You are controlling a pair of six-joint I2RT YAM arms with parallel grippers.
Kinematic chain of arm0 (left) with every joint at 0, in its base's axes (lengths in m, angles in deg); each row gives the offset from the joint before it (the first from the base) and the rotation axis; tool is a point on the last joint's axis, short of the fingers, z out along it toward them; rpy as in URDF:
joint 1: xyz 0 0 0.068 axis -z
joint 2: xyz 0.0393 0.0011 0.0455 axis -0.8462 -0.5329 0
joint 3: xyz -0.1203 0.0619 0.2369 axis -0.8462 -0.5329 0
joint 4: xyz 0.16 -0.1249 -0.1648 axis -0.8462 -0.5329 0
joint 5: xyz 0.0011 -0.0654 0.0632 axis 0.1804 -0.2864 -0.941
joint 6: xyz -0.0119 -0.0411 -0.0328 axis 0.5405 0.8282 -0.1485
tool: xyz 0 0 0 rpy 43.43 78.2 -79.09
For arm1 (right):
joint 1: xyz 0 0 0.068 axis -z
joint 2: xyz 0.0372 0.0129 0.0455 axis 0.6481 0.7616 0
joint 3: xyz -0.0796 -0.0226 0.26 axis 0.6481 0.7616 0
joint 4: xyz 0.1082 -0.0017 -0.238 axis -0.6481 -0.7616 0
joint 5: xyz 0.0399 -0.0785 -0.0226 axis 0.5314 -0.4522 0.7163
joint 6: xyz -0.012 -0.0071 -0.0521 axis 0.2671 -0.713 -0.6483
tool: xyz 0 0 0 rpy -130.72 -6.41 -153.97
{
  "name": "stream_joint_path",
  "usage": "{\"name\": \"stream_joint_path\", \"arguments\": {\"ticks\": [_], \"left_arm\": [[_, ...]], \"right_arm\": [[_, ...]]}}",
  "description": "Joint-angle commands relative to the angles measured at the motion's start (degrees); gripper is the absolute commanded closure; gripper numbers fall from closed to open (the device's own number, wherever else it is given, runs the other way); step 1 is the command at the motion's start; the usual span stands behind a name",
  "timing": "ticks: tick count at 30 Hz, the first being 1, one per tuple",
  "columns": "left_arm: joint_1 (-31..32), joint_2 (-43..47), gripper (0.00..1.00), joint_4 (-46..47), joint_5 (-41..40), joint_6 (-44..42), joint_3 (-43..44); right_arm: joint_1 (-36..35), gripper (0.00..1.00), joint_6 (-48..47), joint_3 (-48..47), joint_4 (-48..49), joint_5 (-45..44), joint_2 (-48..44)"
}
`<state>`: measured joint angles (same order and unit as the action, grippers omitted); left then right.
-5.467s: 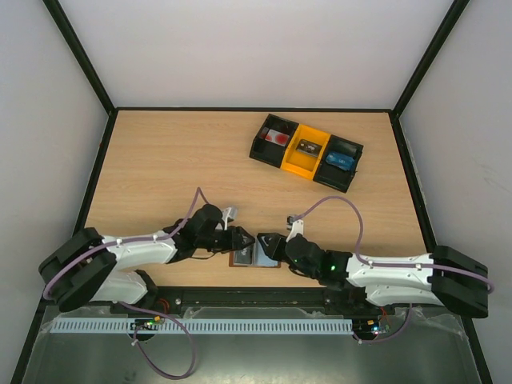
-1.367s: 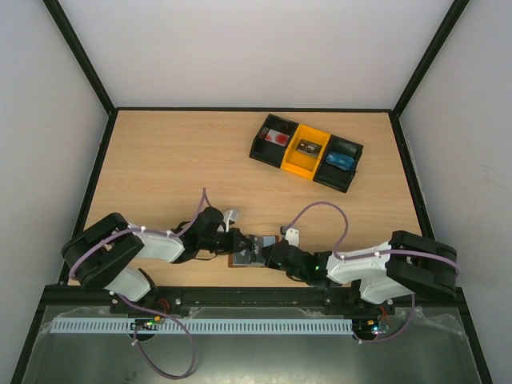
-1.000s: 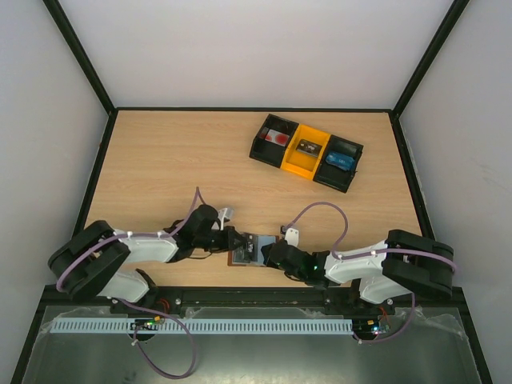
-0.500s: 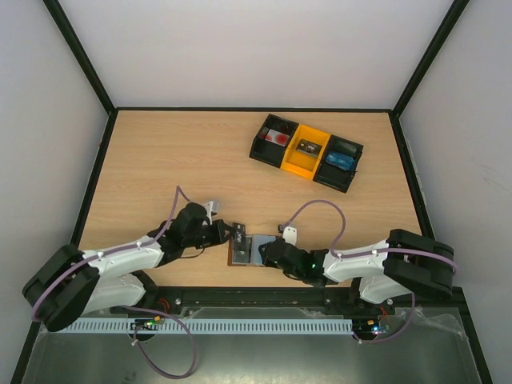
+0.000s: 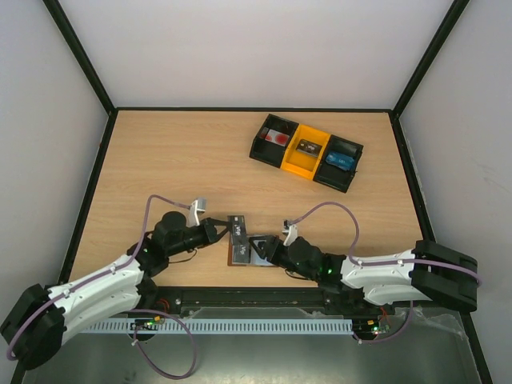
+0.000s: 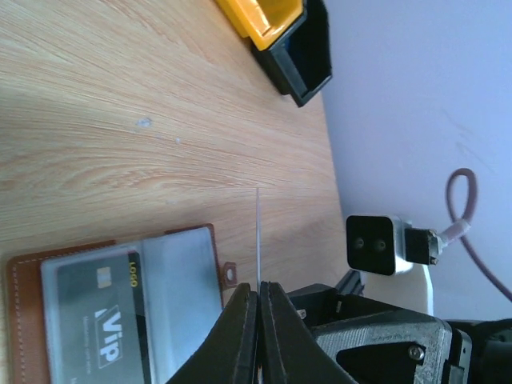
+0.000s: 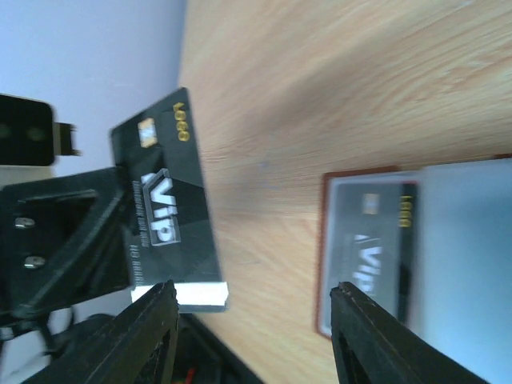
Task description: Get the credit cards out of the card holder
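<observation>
The card holder [image 5: 238, 258] lies by the table's [image 5: 160, 160] near edge, a card [image 6: 96, 320] in it, tray [image 5: 304, 152] well behind.

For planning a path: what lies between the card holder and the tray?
Only bare table lies between the card holder and the tray; the top view shows it.

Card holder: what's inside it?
A dark card lies in the open holder; anything beneath it is covered. The left gripper holds a second card outside.
</observation>
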<state>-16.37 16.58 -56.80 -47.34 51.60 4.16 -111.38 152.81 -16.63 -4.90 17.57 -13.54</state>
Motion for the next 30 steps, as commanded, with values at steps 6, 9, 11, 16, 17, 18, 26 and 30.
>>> {"name": "stream_joint_path", "arguments": {"ticks": [6, 9, 11, 16, 17, 18, 26, 30], "left_arm": [[-0.30, 5.04, 0.97, 12.84, 4.93, 7.32, -4.20], [-0.30, 5.37, 0.97, 17.36, 5.70, 9.13, -6.20], [-0.30, 5.37, 0.97, 19.27, 6.25, 9.61, -6.88], [-0.30, 5.34, 0.97, 20.83, 6.99, 9.74, -7.19], [-0.30, 5.26, 0.97, 20.81, 6.92, 9.69, -7.27], [-0.30, 5.17, 0.97, 20.90, 6.98, 9.68, -7.35], [-0.30, 5.20, 0.87, 21.81, 8.64, 8.96, -7.38], [-0.36, 6.47, 0.44, 18.06, 9.99, 6.42, -6.58]], "right_arm": [[-0.39, 0.47, 4.24, -0.37, 14.65, 1.59, 0.02], [-0.43, 0.47, 3.82, -1.79, 14.14, 1.97, 0.40], [-0.39, 0.47, 3.78, -1.90, 14.33, 2.27, 0.38], [-0.39, 0.71, 3.51, -1.16, 14.92, 2.52, -0.83], [-0.39, 0.76, 3.13, -0.96, 14.97, 2.48, -1.17], [-0.39, 0.81, 2.81, -0.77, 14.92, 2.46, -1.54], [-0.39, 0.98, 0.76, 1.45, 13.53, 2.86, -6.17], [-0.39, 0.98, -2.39, 1.62, 9.09, 5.65, -10.59]]}}
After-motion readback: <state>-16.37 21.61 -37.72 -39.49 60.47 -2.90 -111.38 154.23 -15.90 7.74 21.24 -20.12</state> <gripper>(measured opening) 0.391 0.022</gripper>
